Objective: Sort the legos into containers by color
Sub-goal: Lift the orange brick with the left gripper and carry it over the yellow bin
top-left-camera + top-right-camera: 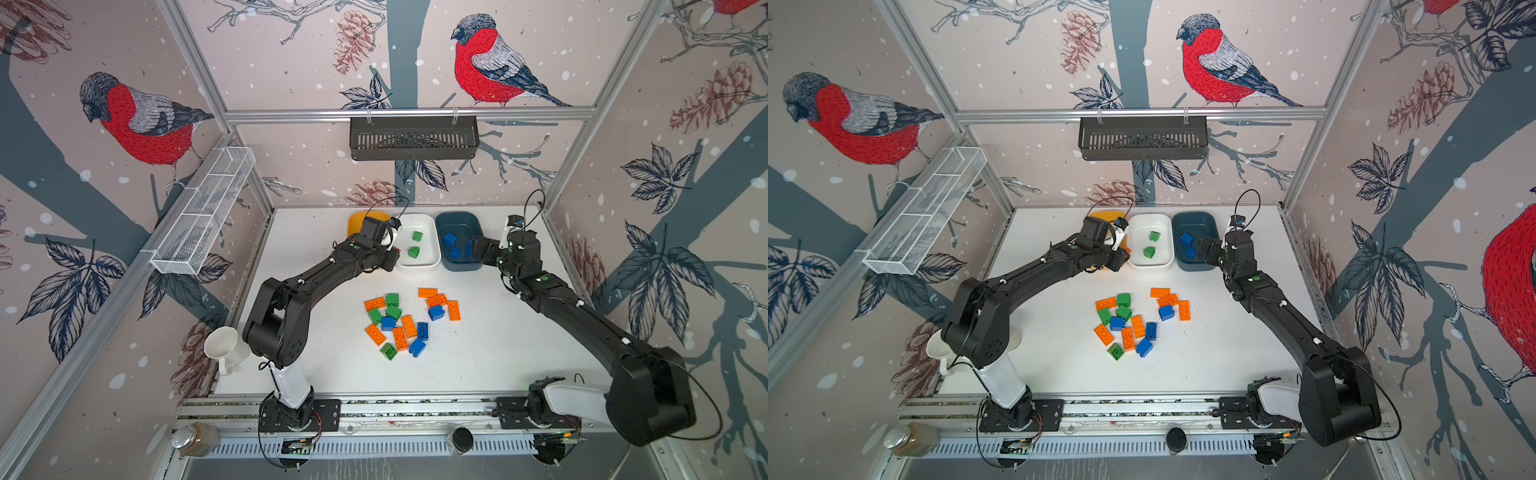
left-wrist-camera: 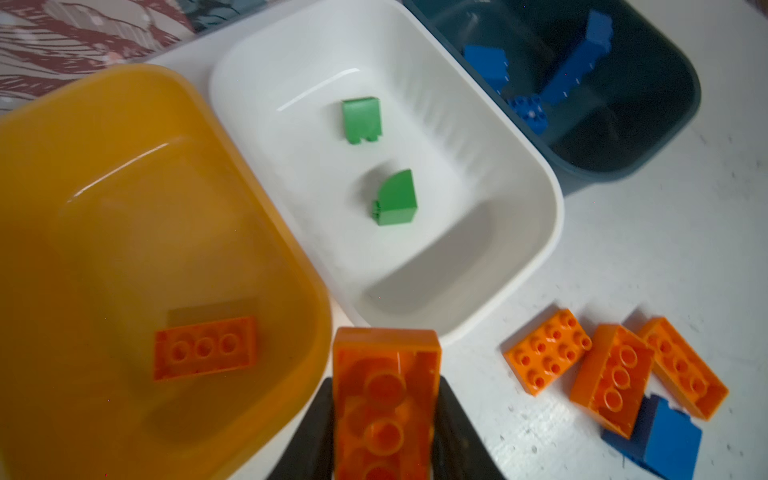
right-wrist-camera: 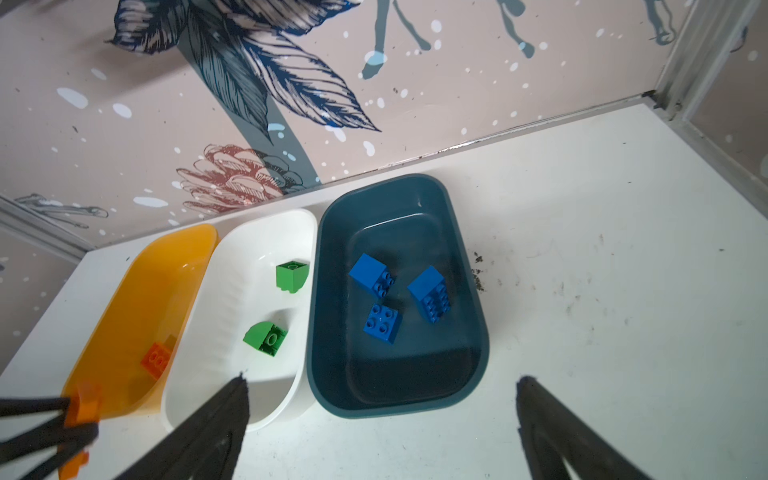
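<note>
Held brick: a long orange brick [image 2: 386, 357], hollow underside toward the wrist camera, sits at the near corner of the yellow tub [image 2: 50, 166], right beside the white tub [image 2: 519, 187].
Left claw: the left claw [image 2: 385, 379] pinches that brick by its long sides, one black finger on each.
Yellow tub: one orange brick [image 2: 204, 348] lies inside, underside up.
White tub: two green bricks [image 2: 360, 120] [image 2: 397, 197] lie apart on its floor.
Blue tub: the blue tub [image 3: 395, 195] holds three blue bricks [image 3: 372, 274] [image 3: 430, 293] [image 3: 382, 323], close together.
Row: the three tubs stand side by side along the back wall, yellow, white, then blue, from left to right in both top views.
Right claw: the right claw [image 3: 383, 377] hangs spread wide and empty at the near end of the blue tub.
Loose pile: a scatter of orange, green and blue bricks [image 1: 399, 322] lies mid-table, well apart from the tubs.
Table: a white table [image 1: 498, 353], speckled with dark crumbs.
Surroundings: a black basket [image 1: 413, 137] hangs on the back rail, a wire tray [image 1: 203, 212] on the left wall, and a white mug [image 1: 224, 347] stands by the left arm's base.
</note>
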Motion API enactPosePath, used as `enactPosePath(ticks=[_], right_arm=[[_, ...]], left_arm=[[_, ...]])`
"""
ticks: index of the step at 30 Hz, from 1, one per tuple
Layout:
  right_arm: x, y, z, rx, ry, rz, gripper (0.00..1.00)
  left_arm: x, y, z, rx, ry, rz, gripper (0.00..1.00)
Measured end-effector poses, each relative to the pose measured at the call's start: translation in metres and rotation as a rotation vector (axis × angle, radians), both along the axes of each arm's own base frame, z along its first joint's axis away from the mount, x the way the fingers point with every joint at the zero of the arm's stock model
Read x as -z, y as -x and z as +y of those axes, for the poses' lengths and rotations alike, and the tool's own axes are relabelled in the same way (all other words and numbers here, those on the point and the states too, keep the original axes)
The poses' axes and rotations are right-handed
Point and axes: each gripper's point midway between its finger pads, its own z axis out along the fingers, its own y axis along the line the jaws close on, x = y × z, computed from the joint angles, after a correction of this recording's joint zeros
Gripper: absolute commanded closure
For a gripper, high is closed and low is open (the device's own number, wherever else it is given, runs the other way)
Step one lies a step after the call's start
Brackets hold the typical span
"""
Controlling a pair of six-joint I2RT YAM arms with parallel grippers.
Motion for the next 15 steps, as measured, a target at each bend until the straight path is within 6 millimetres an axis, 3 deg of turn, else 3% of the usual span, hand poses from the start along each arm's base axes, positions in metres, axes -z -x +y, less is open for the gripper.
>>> enactPosePath(ticks=[4, 10, 15], right_arm=[[0.003, 0.002, 0.013, -0.03, 0.005, 0.01, 0.0], [0.003, 0.004, 0.015, -0.024, 0.016, 0.011, 0.01], [0.008, 0.007, 0.01, -0.002, 0.028, 0.033, 0.01]], left_arm=[[0.0, -0.037, 0.032, -0.221, 0.039, -0.03, 0.73], [0.004, -0.081, 0.056, -0.453, 0.078, -0.04, 0.72], [0.021, -0.114, 0.077, -0.607, 0.1, -0.017, 0.69]])
